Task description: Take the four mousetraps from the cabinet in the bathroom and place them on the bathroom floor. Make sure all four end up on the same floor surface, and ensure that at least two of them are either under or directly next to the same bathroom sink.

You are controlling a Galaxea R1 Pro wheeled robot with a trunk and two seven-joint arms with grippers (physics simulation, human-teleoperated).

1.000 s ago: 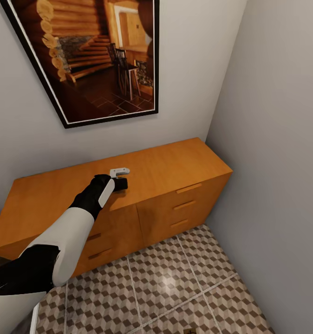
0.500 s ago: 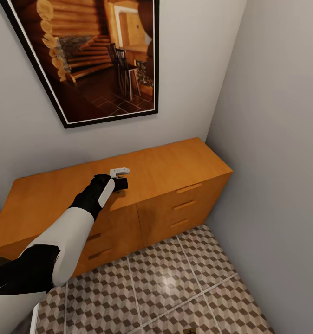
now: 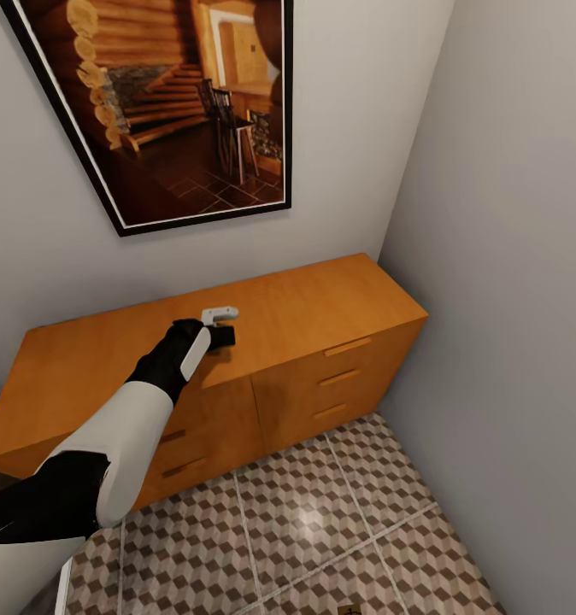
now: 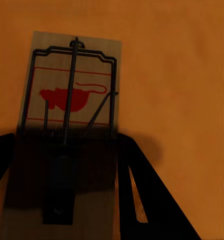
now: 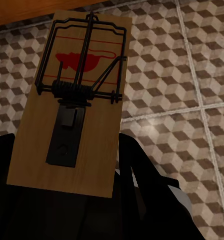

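Note:
My left gripper (image 3: 225, 333) reaches over the top of the orange-brown cabinet (image 3: 322, 301). In the left wrist view a mousetrap (image 4: 72, 95) with dark wire and a red mark sits between the two dark fingers (image 4: 141, 200), just over the cabinet's top; the gripper (image 4: 67, 142) looks shut on its sides. My right gripper (image 5: 67, 155) is shut on a second mousetrap (image 5: 74, 110) and holds it above the cube-patterned bathroom floor (image 5: 191, 75). The cabinet's drawers (image 3: 348, 376) are all closed. The sink is out of view.
A large framed picture (image 3: 177, 102) hangs on the wall above the cabinet. A grey wall (image 3: 510, 299) closes the right side, next to the cabinet's end. Tiled floor (image 3: 322, 512) spreads in front of the drawers. A small brown bit (image 3: 349, 610) shows at the bottom edge.
The white part at my left wrist has risen very slightly over the cabinet top. Everything else stays as it was.

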